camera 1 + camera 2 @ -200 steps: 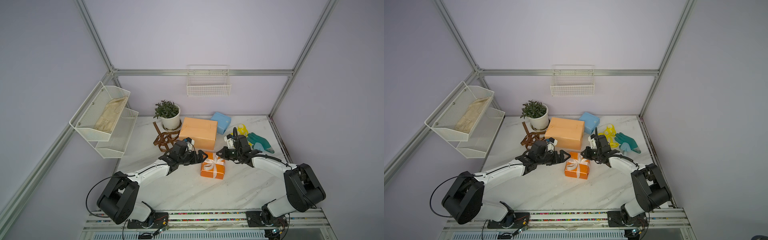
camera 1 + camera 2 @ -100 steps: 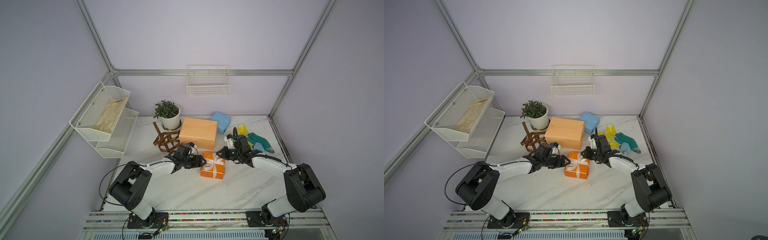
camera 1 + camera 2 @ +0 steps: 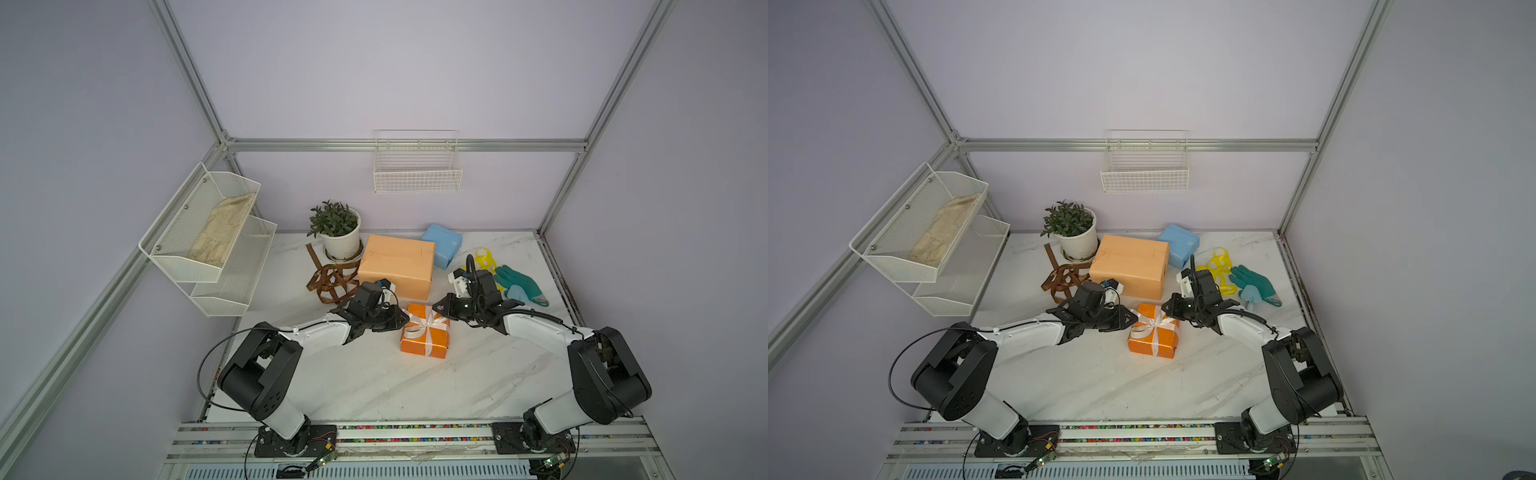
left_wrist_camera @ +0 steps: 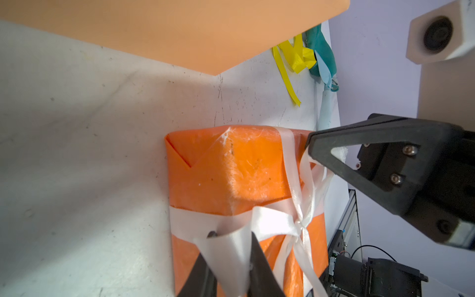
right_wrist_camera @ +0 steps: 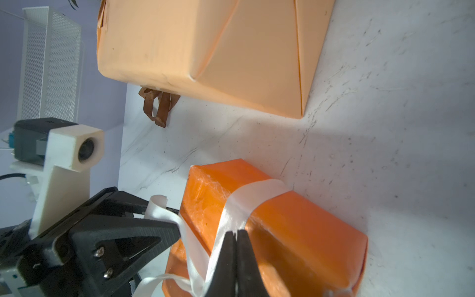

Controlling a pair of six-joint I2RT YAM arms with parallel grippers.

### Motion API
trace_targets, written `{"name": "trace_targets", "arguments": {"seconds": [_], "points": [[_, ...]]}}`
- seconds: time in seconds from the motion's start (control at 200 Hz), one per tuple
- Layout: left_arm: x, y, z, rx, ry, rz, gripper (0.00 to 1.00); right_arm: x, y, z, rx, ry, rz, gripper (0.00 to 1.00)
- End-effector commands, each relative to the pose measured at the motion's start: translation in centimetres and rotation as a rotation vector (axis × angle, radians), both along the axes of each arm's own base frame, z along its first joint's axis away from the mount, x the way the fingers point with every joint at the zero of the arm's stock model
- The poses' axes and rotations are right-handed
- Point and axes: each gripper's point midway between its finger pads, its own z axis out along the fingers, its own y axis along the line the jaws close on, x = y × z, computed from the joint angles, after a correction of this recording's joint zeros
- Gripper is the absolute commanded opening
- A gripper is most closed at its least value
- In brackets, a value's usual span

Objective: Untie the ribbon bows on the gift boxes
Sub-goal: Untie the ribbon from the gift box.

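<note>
Now both grippers sit at the white bow

Right, centre of the table (image 3: pixel 374 386), the bright orange box (image 3: pixel 413 347) lies flat with the white ribbon (image 3: pixel 424 326) tied in a bow on top. The right gripper (image 5: pixel 235 232) has its jaws pressed together on one strand of that ribbon, right at the box's edge. The left gripper (image 4: pixel 231 239) sits on the opposite side. A ribbon tail lies between its jaws, which stand a little apart, and whether they actually press it I cannot tell. Its fingers (image 4: pixel 262 267) run off the frame in the left wrist view. In both top views the two gripper tips cover part of the bow.

Further back stands the peach box (image 3: pixel 395 262), and the blue box (image 3: pixel 442 245) pokes out from behind its far corner, partly hidden. The brown ribbon (image 3: pixel 332 282) lies in loose loops on the table beside the peach box, next to the pot (image 3: pixel 343 245), which holds a leafy green plant. The yellow ribbon (image 3: pixel 484 259) lies loose just beside the teal glove (image 3: pixel 517 278), over on the robot's right. On the side wall, a two-tier mesh shelf (image 3: pixel 232 286) carries a beige cloth (image 3: pixel 222 228) in its upper tray; what kind of cloth is hard to make out.
</note>
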Motion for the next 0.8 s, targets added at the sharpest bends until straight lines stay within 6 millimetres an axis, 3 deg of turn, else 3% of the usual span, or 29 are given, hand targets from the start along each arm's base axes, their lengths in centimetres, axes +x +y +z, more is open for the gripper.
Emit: {"name": "trace_targets", "arguments": {"seconds": [0.0, 0.22, 0.33, 0.495, 0.675, 0.795], "points": [[1.6, 0.6, 3.6, 0.015, -0.114, 0.017, 0.18, -0.1, -0.4, 0.3, -0.022, -0.021, -0.011, 0.0], [2.7, 0.3, 6.4, -0.037, -0.182, 0.032, 0.17, -0.3, -0.2, 0.4, -0.002, -0.012, -0.013, 0.0], [3.2, -0.6, 7.8, -0.101, -0.226, 0.017, 0.0, -0.3, -0.1, 0.5, 0.001, -0.011, -0.01, 0.0], [3.5, -1.9, 9.0, -0.179, -0.253, -0.017, 0.0, -0.4, -0.1, 0.5, -0.001, -0.01, -0.006, 0.0], [3.5, -1.6, 10.2, -0.225, -0.287, -0.006, 0.0, -0.5, -0.3, 0.1, -0.008, -0.001, -0.01, 0.0], [3.2, -2.9, 10.5, -0.291, -0.285, -0.069, 0.01, -0.4, -0.1, -0.2, 0.004, 0.006, -0.011, 0.0]]}}
